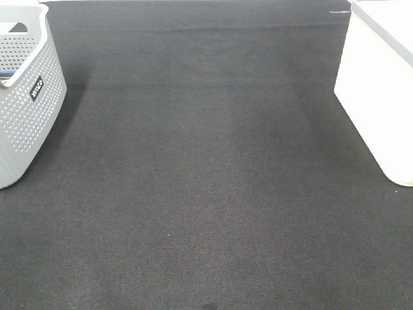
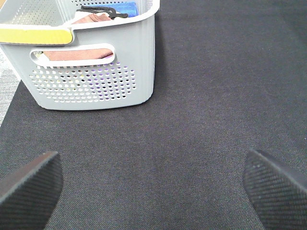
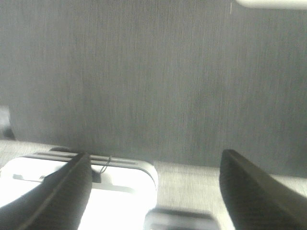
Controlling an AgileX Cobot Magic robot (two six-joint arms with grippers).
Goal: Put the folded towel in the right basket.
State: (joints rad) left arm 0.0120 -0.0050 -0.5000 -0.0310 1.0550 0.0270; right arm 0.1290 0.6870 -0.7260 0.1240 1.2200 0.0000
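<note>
Two baskets stand on one dark woven mat (image 1: 206, 194): one grey perforated plastic basket with a small black label (image 1: 26, 97) and one large plain white smooth-walled bin (image 1: 377, 97). The grey basket holds at least three cloth items in the left wrist view: one reddish-brown cloth (image 2: 76, 53), one blue cloth (image 2: 125, 7) and one black strap-like piece (image 2: 98, 9). Two grippers show, each with two dark textured fingers (image 2: 29, 184) (image 3: 62, 189).

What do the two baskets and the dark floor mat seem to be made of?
The grey basket: likely moulded plastic, matte, punched with rows of holes. The white basket: probably smooth plastic, with plain solid walls. The mat: woven fabric or low carpet, showing a fine ribbed weave.
</note>
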